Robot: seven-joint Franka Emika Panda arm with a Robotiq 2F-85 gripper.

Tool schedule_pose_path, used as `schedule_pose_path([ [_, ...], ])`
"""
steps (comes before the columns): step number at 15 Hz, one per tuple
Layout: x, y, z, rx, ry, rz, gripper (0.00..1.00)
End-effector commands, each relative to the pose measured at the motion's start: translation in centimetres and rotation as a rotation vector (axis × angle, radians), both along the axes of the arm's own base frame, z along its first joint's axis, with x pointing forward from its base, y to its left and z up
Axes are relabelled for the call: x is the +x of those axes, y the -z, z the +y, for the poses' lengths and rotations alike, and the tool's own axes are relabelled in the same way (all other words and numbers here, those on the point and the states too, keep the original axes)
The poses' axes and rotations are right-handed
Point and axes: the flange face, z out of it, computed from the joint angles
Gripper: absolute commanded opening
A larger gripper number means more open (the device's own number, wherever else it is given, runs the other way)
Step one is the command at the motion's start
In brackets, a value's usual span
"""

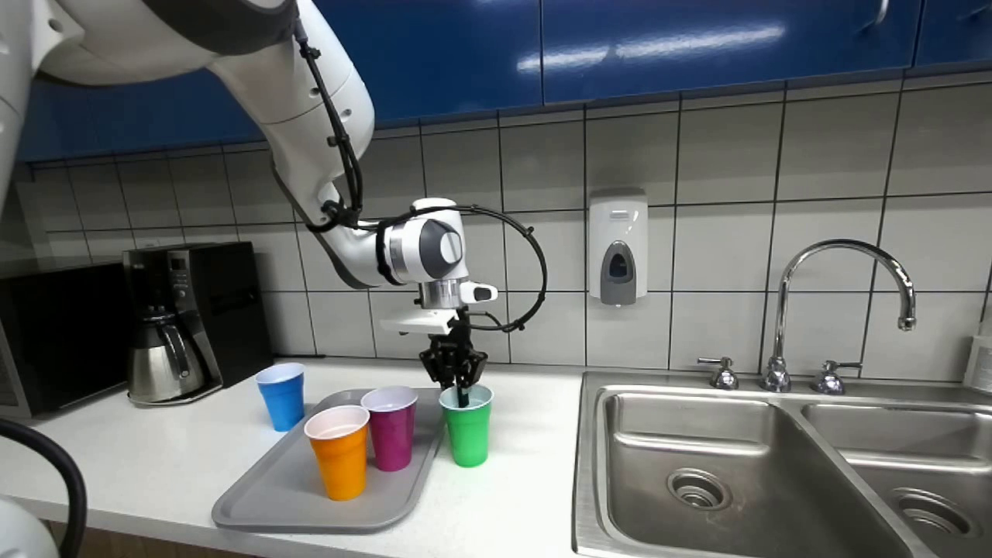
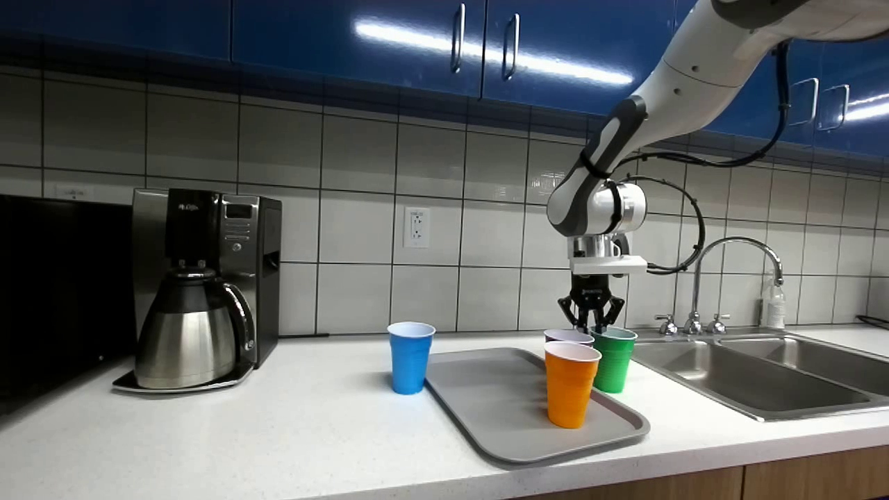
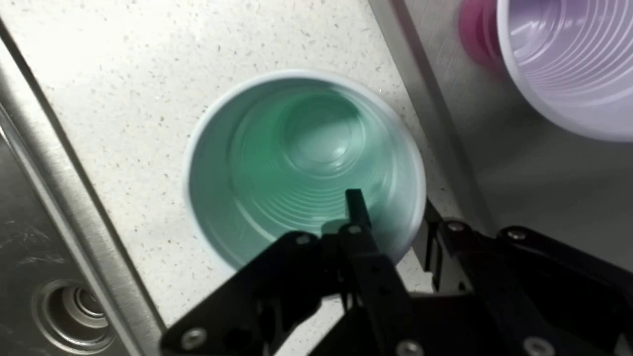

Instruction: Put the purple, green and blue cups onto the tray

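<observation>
Fingers spread, the black two-fingered gripper [image 3: 394, 207] is astride the wall of the tapered green plastic cup [image 1: 467, 435], upright on the speckled white counter [image 1: 527, 480], one finger inside, one out toward the rectangular grey tray [image 1: 263, 492] alongside!

"What's the green cup [image 1: 468, 438] made of?"

"Plastic, by its look: smooth outside, finely ridged inside, like the purple cup [image 3: 578, 64]."

"And the tray [image 2: 486, 403]?"

"Smooth, dull plastic, apparently. The tabletop [image 2: 278, 444] has a smooth, speckled finish."

"Any metal?"

"The faucet [image 1: 841, 244], brightly polished, and the sink [image 1: 590, 465], with a softer, brushed sheen."

"The upper cabinets [image 2: 333, 66]?"

"Glossy enough to throw back streaks of light. The lower cabinet front [image 2: 819, 479] looks like wood."
</observation>
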Motion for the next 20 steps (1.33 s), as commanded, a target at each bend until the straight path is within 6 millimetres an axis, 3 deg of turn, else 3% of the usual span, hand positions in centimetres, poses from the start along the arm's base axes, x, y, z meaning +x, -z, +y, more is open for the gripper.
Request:
schedule_pose_path([
  [1,-0.3,-0.3,0.0,-0.008,0.003,-0.006,0.0],
  [8,-0.2,-1.4,0.6,-0.031,-0.024,-0.001,0.01],
  [16,0.2,-5.9,3.3,-0.073,-0.116,-0.05,0.01],
  [20,1.2,-7.0,5.1,-0.068,-0.153,-0.066,0.01],
])
